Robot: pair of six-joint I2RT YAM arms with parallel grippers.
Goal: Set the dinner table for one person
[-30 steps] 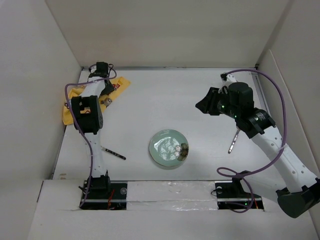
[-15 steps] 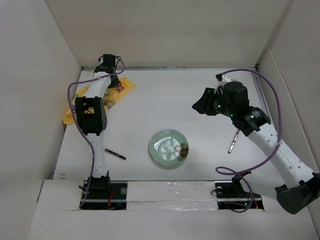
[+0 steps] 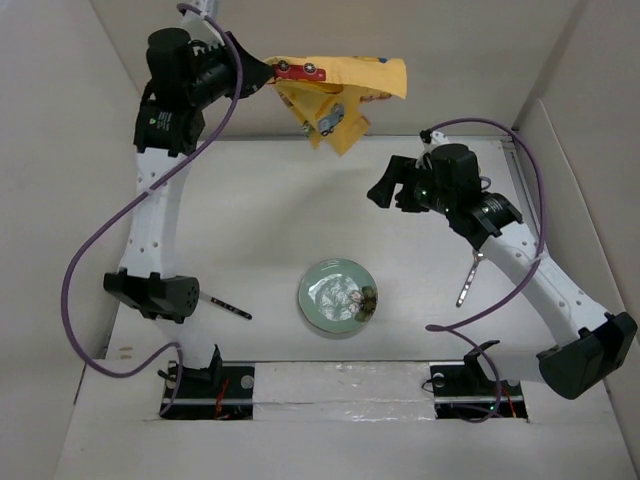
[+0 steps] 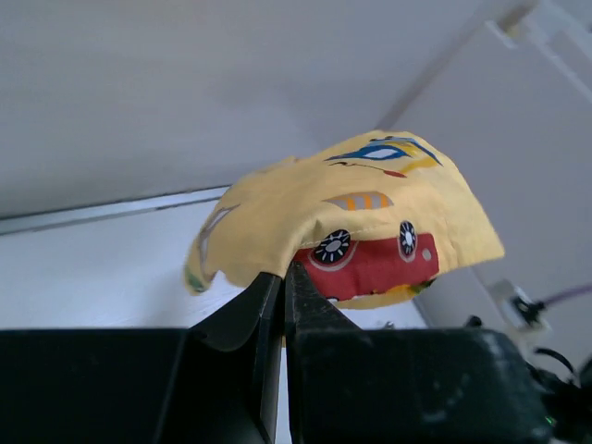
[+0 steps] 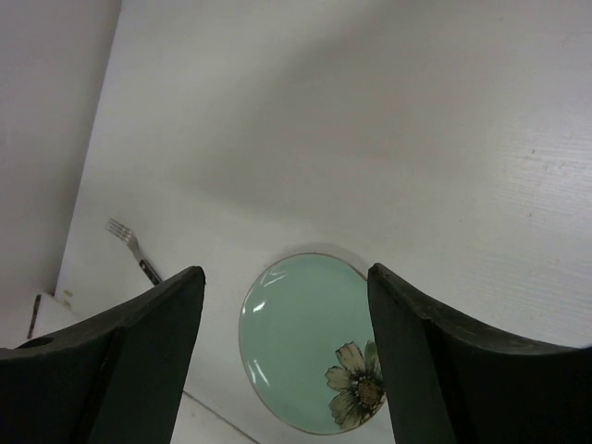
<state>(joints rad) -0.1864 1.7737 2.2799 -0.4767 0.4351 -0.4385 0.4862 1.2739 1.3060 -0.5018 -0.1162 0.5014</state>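
My left gripper (image 3: 270, 76) is raised high over the back of the dinner table (image 3: 290, 215) and is shut on a corner of the yellow car-print placemat (image 3: 340, 92), which hangs crumpled in the air. In the left wrist view the closed jaws (image 4: 282, 274) pinch the placemat (image 4: 361, 208) at its lower edge. My right gripper (image 3: 385, 195) hovers open over the table's right middle, holding nothing. Between its fingers the right wrist view shows the pale green flower plate (image 5: 305, 356), which lies near the table's front centre (image 3: 338, 297).
A dark-handled fork (image 3: 228, 307) lies left of the plate, also seen as the fork (image 5: 129, 245) in the right wrist view. A silver utensil (image 3: 466, 284) lies right of the plate, partly under the right arm. White walls enclose the table on three sides.
The left gripper shut on the placemat and lifted it from the back left corner high toward the middle. The right gripper opened wide and shifted slightly left.
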